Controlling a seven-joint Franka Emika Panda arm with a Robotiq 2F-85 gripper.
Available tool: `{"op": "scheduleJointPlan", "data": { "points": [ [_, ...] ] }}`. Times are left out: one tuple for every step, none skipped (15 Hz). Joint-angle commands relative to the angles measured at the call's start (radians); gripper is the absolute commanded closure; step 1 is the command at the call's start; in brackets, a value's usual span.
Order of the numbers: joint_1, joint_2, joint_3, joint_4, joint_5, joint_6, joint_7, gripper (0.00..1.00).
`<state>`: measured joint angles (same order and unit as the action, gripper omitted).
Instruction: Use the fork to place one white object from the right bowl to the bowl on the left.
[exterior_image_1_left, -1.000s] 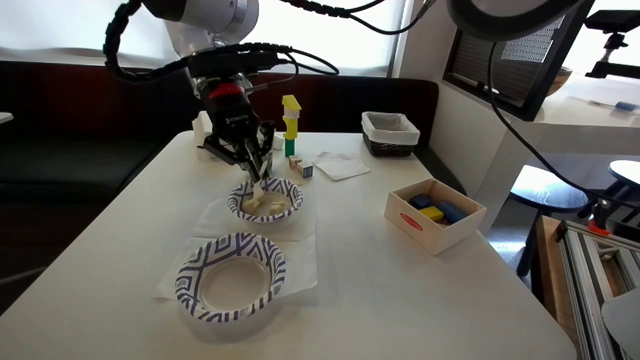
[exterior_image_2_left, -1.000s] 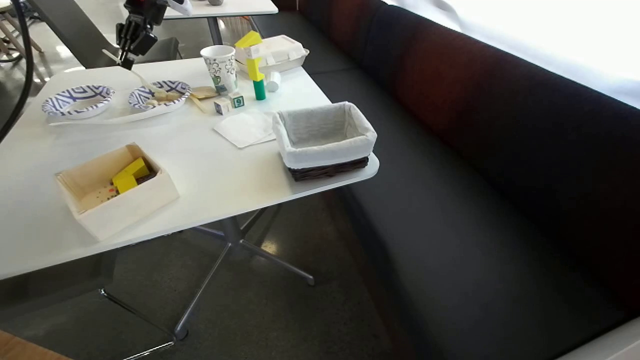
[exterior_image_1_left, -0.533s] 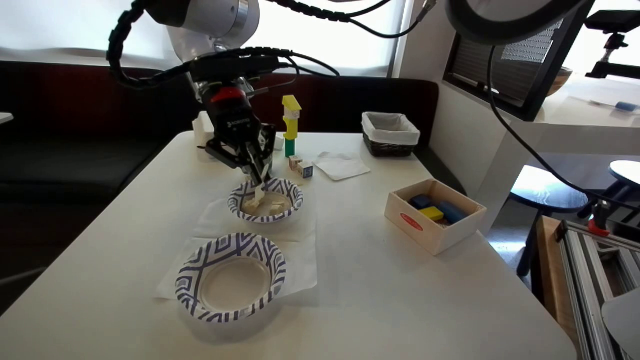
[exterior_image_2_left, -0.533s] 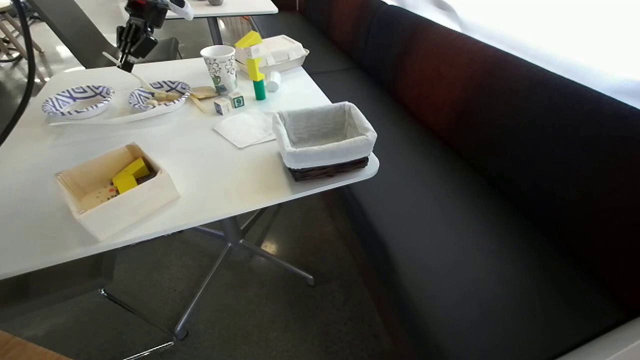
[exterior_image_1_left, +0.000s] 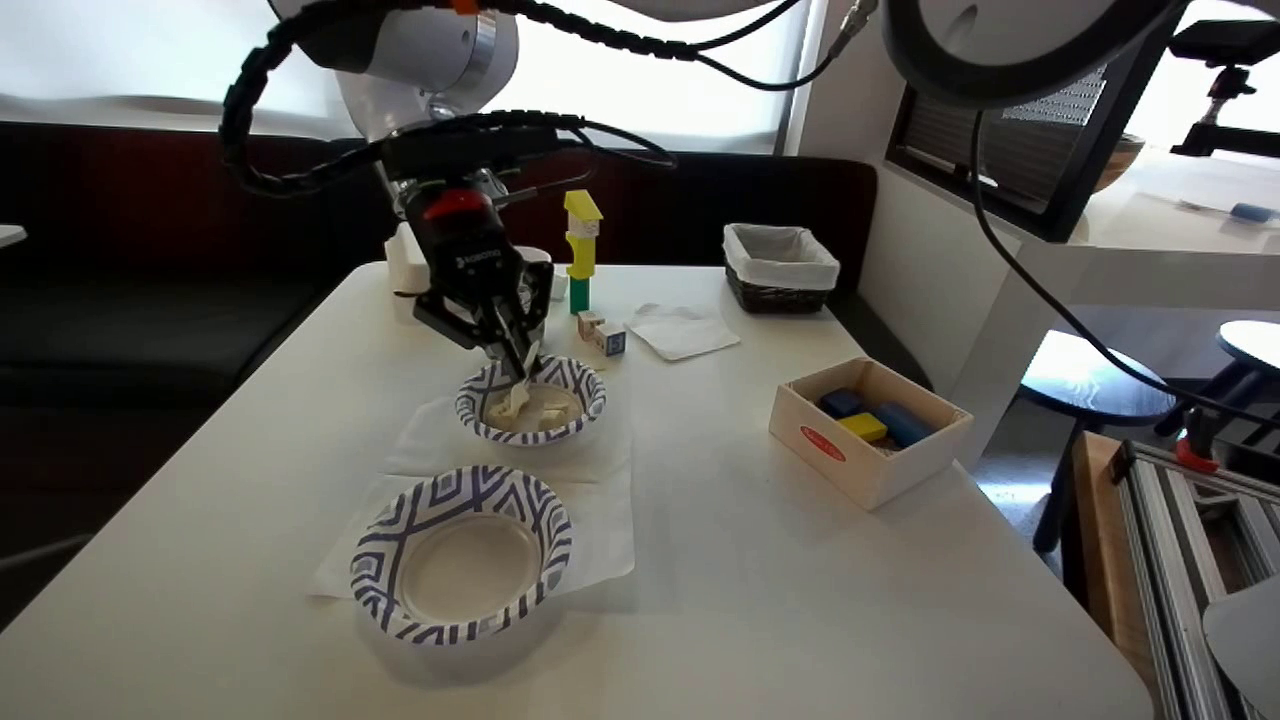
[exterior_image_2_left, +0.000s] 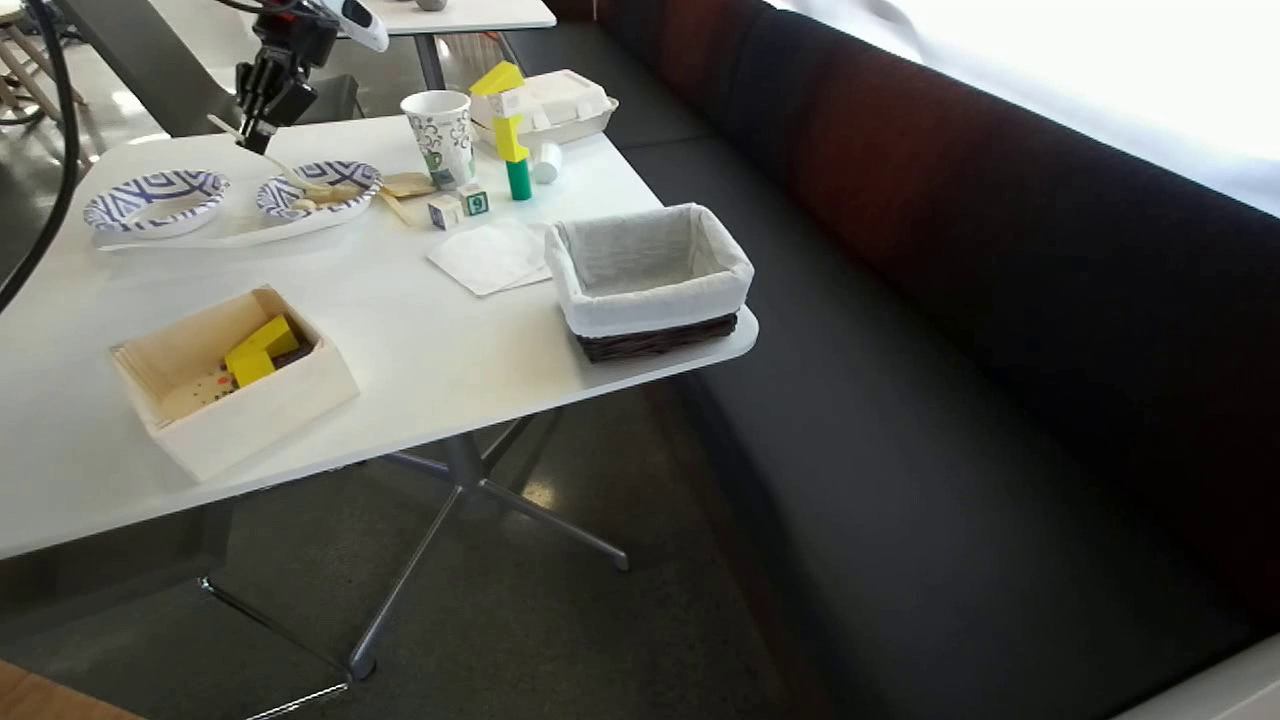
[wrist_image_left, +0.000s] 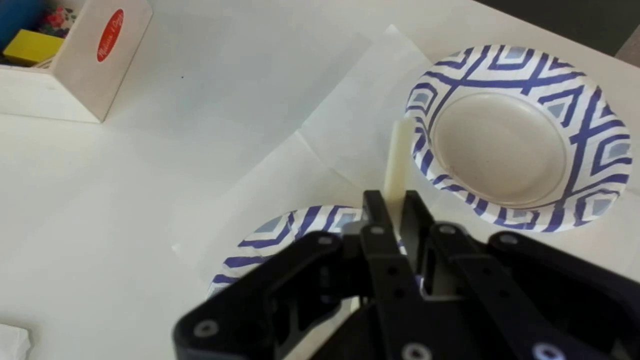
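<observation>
The table is white with round corners. Thin white paper lies flat on it. So do some white napkins, near a dark basket. A wooden box sits well apart from the basket. Near each other stand two letter blocks, a block tower, a paper cup and a white food box.

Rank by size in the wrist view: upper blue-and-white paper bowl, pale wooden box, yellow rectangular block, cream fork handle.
1. Upper paper bowl
2. Wooden box, cropped
3. Fork handle
4. Yellow block
</observation>
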<state>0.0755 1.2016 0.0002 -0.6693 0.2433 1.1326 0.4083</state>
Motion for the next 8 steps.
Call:
{"op": "scheduleJointPlan", "data": {
  "points": [
    [-0.002,0.051,0.009,0.065,0.005,0.02,-0.013,0.97],
    [-0.001,0.054,0.007,0.068,0.003,0.025,-0.017,0.97],
    [-0.003,0.058,0.009,0.07,0.005,0.02,-0.015,0.97],
    [-0.004,0.063,0.008,0.07,0.005,0.015,-0.015,0.97],
    [-0.004,0.067,0.007,0.071,0.003,0.015,-0.015,0.97],
    [-0.006,0.072,0.007,0.071,0.004,0.013,-0.015,0.97],
    [-0.007,0.078,0.006,0.072,0.002,0.015,-0.017,0.97],
    [-0.008,0.082,0.007,0.073,0.002,0.014,-0.019,0.97]
  ]
}}
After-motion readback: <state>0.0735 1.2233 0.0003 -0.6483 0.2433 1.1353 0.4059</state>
